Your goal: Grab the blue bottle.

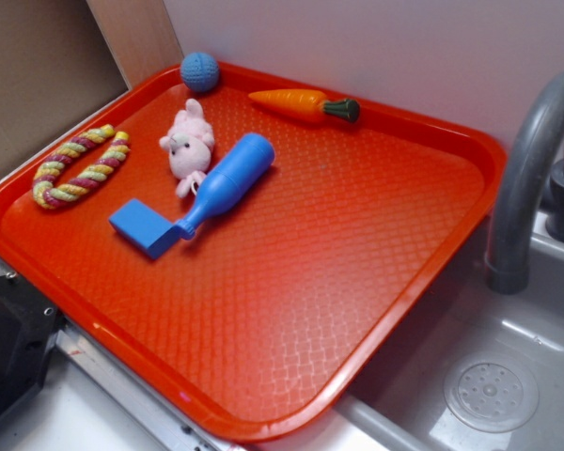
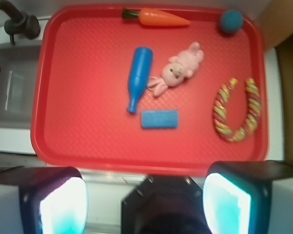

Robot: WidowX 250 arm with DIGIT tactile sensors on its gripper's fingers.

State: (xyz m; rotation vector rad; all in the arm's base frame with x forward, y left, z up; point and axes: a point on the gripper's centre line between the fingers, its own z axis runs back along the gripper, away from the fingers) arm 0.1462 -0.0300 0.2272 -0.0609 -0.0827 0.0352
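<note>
The blue bottle [image 1: 224, 183] [image 2: 138, 75] lies flat on the red tray [image 1: 376, 244] [image 2: 83, 107], beside a pink bunny [image 1: 189, 146] [image 2: 178, 70]. The hand [image 2: 145, 202] is wide and holds nothing.

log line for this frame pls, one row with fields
phase: pre-reach | tool: open, above tray's near edge, holding nothing | blue bottle: lying on red tray, neck by blue block, pink bunny alongside | contact: none

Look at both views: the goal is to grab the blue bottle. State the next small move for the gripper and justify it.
Probably move forward over the tray and begin descending toward the blue bottle. The gripper is open and off the tray's near edge, well short of the bottle, which lies on its side between the pink bunny and bare tray, neck toward the blue block.
</note>
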